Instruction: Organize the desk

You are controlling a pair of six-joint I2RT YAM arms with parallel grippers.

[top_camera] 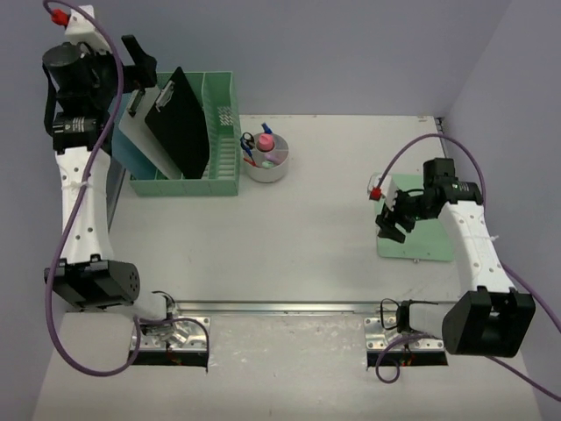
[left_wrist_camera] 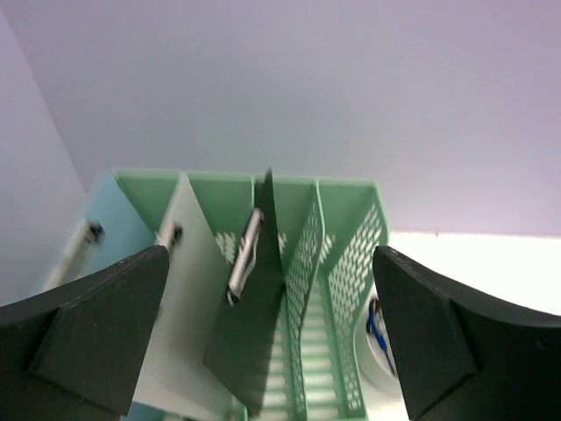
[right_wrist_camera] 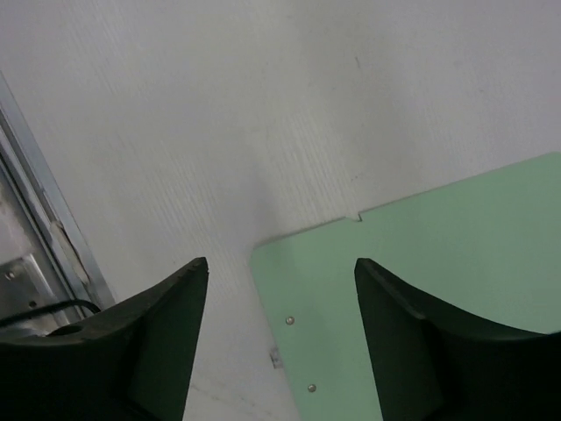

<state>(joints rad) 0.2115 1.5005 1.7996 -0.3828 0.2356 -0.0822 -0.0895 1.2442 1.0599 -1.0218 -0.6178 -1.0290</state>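
The white desk holds a mint-green file rack at the back left. A black clipboard stands upright in it beside a white clipboard. My left gripper hangs open above the rack with nothing between its jaws. In the left wrist view the black clipboard stands in a slot of the rack below the left gripper. A green clipboard lies flat at the right. My right gripper is open over its left edge. The right gripper is well above the green clipboard.
A round white cup with pens and scissors stands just right of the rack. A light blue board leans at the rack's left side. A metal rail runs along the desk's front edge. Lavender walls close in the back and sides.
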